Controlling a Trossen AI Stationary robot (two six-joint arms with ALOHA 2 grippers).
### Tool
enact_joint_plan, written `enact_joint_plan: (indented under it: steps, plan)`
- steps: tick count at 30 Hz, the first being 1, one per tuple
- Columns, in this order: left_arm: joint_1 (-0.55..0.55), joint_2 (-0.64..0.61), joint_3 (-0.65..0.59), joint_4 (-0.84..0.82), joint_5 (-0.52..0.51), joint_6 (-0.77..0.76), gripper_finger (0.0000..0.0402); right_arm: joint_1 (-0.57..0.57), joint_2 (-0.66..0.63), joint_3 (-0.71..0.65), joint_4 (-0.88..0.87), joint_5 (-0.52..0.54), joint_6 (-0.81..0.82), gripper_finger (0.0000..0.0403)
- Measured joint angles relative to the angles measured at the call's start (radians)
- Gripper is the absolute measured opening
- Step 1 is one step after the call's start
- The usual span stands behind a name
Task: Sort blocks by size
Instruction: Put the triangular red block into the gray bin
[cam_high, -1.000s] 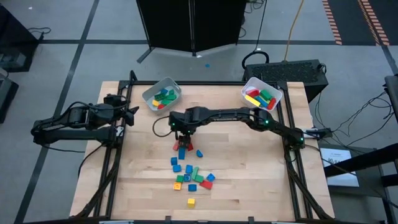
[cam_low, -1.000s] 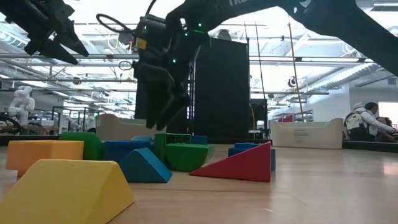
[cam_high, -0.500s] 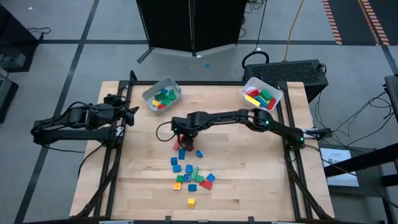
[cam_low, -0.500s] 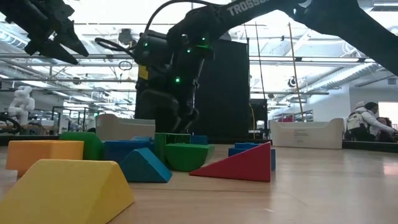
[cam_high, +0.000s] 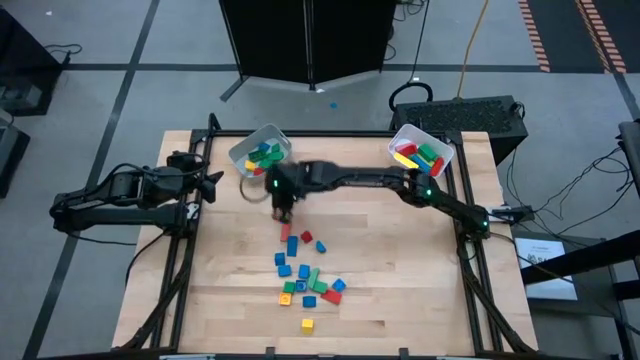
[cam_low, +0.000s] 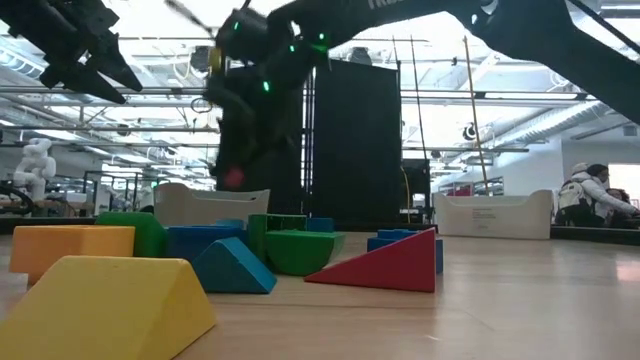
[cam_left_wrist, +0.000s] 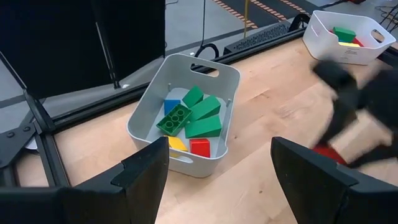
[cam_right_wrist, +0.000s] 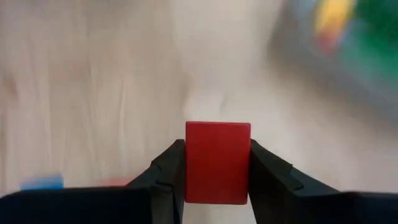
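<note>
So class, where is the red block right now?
The red block sits clamped in the right hand, above the table near the left grey bin.

The block (cam_right_wrist: 217, 163) between the black fingers (cam_right_wrist: 166, 174) is bright red. The tabletop (cam_high: 400, 280) is pale wood with light stripes in it. One bin is grey and one is white: the grey one (cam_left_wrist: 214, 71) has green, blue, yellow and red blocks inside (mostly green ones), and the other (cam_high: 403, 138) has yellow, green and red. The loose blocks (cam_high: 305, 275) on the wood are blue, green, red and yellow. Close to the low camera sit a yellow wedge (cam_low: 105, 305), an orange block (cam_low: 70, 250) and a red wedge (cam_low: 385, 265). The arms are black.
</note>
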Motion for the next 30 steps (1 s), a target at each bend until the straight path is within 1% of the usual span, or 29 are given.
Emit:
enact_joint_plan:
  steps: [3, 4, 6, 9, 13, 15, 17, 21, 23, 25, 26, 28, 30]
  plan:
    - [0.000, 0.000, 0.000, 0.000, -0.007, 0.001, 0.0281, -0.045, -0.002, 0.067, 0.129, 0.004, 0.019, 0.0110]
    - [0.000, 0.000, 0.000, 0.000, -0.009, 0.001, 0.0281, -0.063, -0.005, 0.068, 0.195, 0.015, 0.039, 0.0110]
    - [0.000, 0.000, 0.000, 0.000, -0.009, 0.001, 0.0281, -0.106, -0.007, 0.064, 0.321, 0.029, 0.111, 0.0110]
    - [0.000, 0.000, 0.000, 0.001, -0.011, 0.001, 0.0281, -0.165, 0.014, 0.063, 0.428, 0.036, 0.225, 0.0110]
    - [0.000, 0.000, 0.000, 0.002, -0.019, 0.001, 0.0281, -0.220, 0.051, 0.062, 0.483, 0.031, 0.326, 0.0110]
    - [0.000, 0.000, 0.000, 0.002, -0.020, 0.001, 0.0281, -0.240, 0.063, 0.062, 0.475, 0.016, 0.357, 0.0113]
    - [0.000, 0.000, 0.000, 0.002, -0.021, 0.001, 0.0281, -0.251, 0.075, 0.062, 0.482, -0.004, 0.369, 0.0144]
    - [0.000, 0.000, 0.000, 0.002, -0.021, 0.001, 0.0281, -0.262, 0.079, 0.062, 0.463, -0.009, 0.359, 0.0217]
    - [0.000, 0.000, 0.000, 0.002, -0.021, 0.001, 0.0281, -0.261, 0.079, 0.062, 0.461, -0.009, 0.336, 0.0237]
    - [0.000, 0.000, 0.000, 0.002, -0.021, 0.001, 0.0281, -0.261, 0.079, 0.064, 0.459, -0.017, 0.324, 0.0244]
    - [0.000, 0.000, 0.000, 0.002, -0.022, 0.001, 0.0281, -0.261, 0.079, 0.064, 0.454, -0.047, 0.323, 0.0245]
    - [0.000, 0.000, 0.000, 0.002, -0.021, 0.001, 0.0281, -0.262, 0.068, 0.064, 0.440, -0.156, 0.353, 0.0242]
    - [0.000, 0.000, 0.000, 0.002, -0.020, 0.001, 0.0281, -0.255, 0.043, 0.064, 0.376, -0.260, 0.347, 0.0232]
